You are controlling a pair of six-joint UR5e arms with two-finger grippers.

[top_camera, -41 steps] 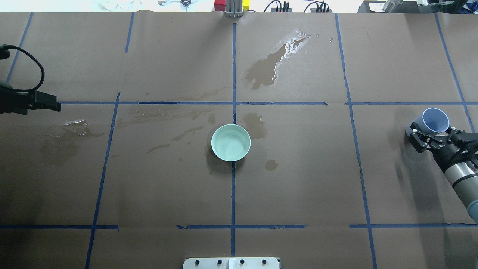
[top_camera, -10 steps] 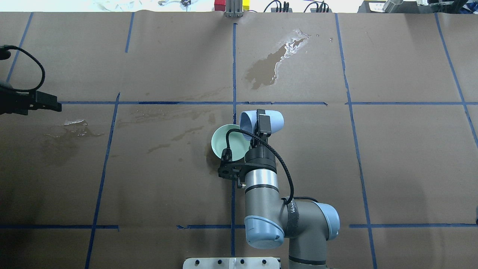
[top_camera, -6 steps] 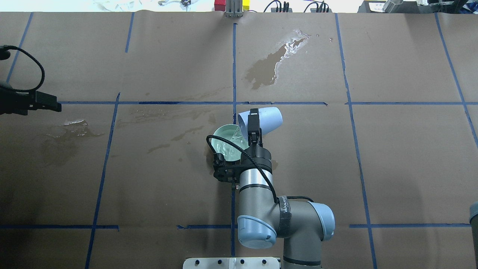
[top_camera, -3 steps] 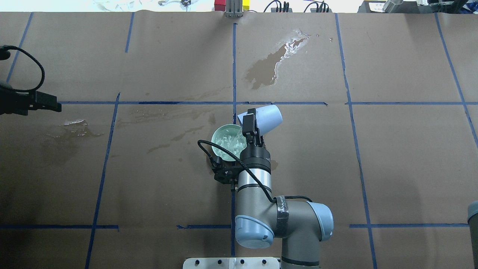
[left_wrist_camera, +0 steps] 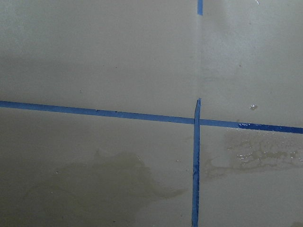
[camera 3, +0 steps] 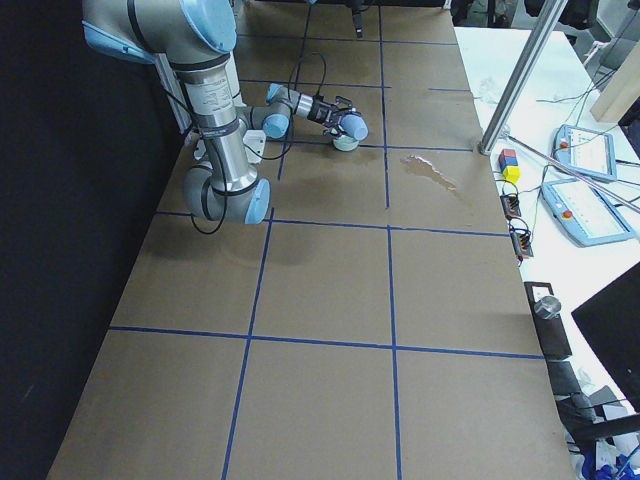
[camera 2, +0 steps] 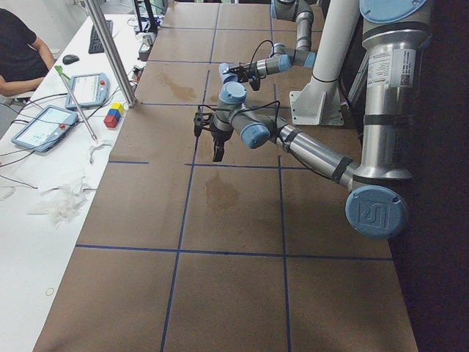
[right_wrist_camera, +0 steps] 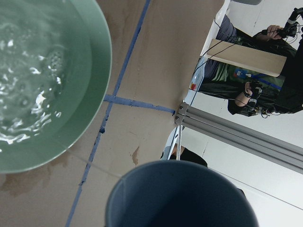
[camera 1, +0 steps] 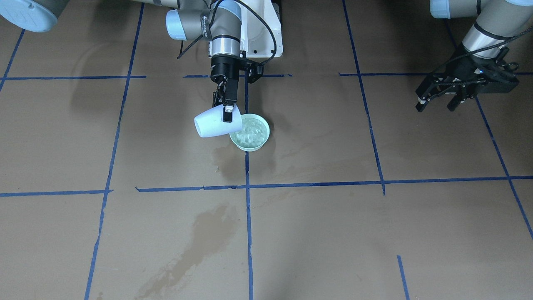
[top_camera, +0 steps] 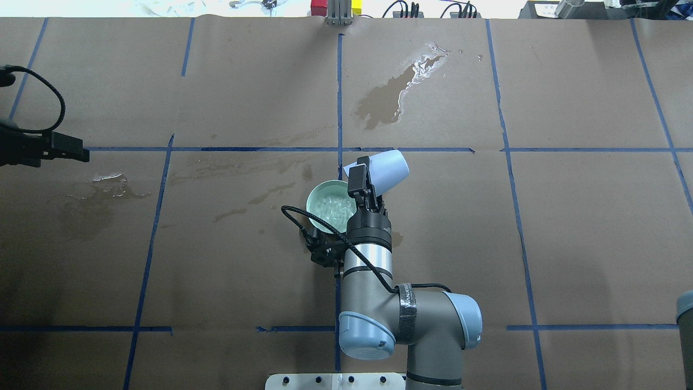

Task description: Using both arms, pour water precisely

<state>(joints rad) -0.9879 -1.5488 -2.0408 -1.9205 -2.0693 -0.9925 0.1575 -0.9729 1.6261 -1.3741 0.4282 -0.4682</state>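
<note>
My right gripper (top_camera: 361, 177) is shut on a pale blue cup (top_camera: 389, 169) and holds it tipped, mouth down towards a mint-green bowl (top_camera: 315, 196) at the table's centre. The water (top_camera: 334, 208) in the bowl is rippled and glistening. In the front-facing view the cup (camera 1: 210, 124) leans over the bowl's rim (camera 1: 267, 132), held by the right gripper (camera 1: 227, 113). The right wrist view shows the cup's wall (right_wrist_camera: 182, 198), the bowl (right_wrist_camera: 102, 71) and the water (right_wrist_camera: 28, 85). My left gripper (camera 1: 435, 107) is open and empty, far off at the table's left side (top_camera: 81, 153).
Brown paper with blue tape lines covers the table. Wet patches (top_camera: 387, 97) lie beyond the bowl, at the left (top_camera: 97, 187) and around the bowl. The white pedestal (camera 1: 266, 37) stands at the robot's edge. Operators and tablets (camera 2: 44, 125) are at the far side.
My right arm carried the cup from the right edge to the bowl and tipped it; water ran into the bowl, which now ripples. The cup tilted further. The left arm has not moved.
</note>
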